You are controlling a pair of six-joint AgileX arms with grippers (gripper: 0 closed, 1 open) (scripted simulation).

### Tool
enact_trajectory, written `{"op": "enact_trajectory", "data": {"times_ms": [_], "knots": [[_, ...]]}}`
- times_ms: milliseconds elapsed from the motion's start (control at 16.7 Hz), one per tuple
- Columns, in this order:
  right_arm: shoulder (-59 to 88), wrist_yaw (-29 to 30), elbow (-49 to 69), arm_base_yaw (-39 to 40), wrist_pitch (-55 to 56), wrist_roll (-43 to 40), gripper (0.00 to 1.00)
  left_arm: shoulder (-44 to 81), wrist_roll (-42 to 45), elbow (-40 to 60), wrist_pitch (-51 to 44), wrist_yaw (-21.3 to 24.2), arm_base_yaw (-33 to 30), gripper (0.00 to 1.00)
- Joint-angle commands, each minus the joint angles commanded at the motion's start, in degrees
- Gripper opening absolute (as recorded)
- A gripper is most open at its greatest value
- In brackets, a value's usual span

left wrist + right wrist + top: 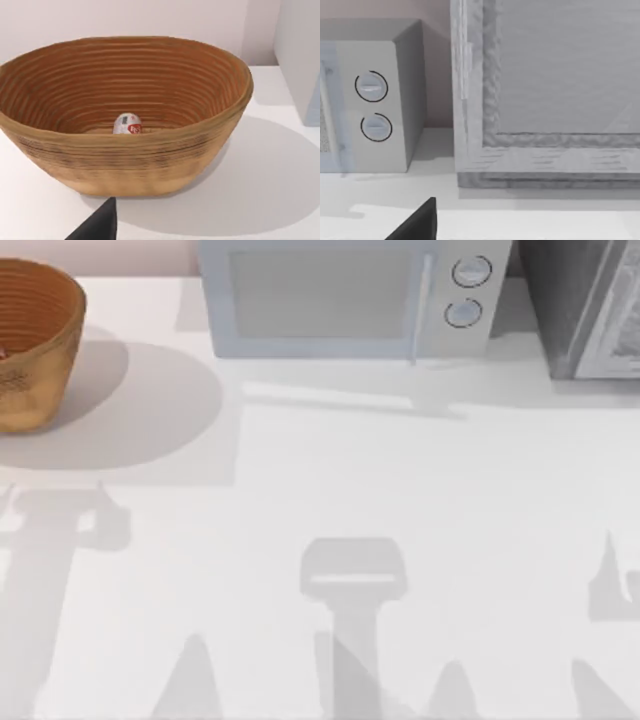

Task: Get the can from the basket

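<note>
Your left tool (pixel 97 225) shows as one dark fingertip at the edge of the left wrist view, so you cannot tell how far it is open, and nothing is seen in its hold. It sits short of the basket (pixel 130 165), outside the wall and apart from it, aimed at the near rim; that looks like a stand-off pose that lets the wrist camera look over the rim before you commit to a reach. The can (pixel 128 124) lies on the basket floor near the middle, partly hidden by the near wall, with its pale side and a red label patch toward you; there is small print on the label, but you cannot read it. Because the walls are tall and slope inward to the floor, you will probably need to come in from above, not from the side. In the top view the basket stands at the far left of the desk (pixel 400 490), cut by the frame edge, with the microwave (pixel 340 300) well to its right along the back. Your right tool (pixel 417 222) likewise shows one dark fingertip, state impossible to tell, parked facing the microwave's two knobs (pixel 371 86) and a grey cabinet (pixel 545 100) beside it, far from the basket, so it appears idle. No brand shows on the microwave or cabinet.
</note>
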Motion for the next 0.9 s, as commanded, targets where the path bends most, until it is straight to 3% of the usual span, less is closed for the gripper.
{"op": "enact_trajectory", "data": {"times_ms": [900], "knots": [[0.00,0.00,0.00,0.00,0.00,0.00,1.00,84.70,7.07,79.64,-42.37,3.55,6.28,1.00]]}}
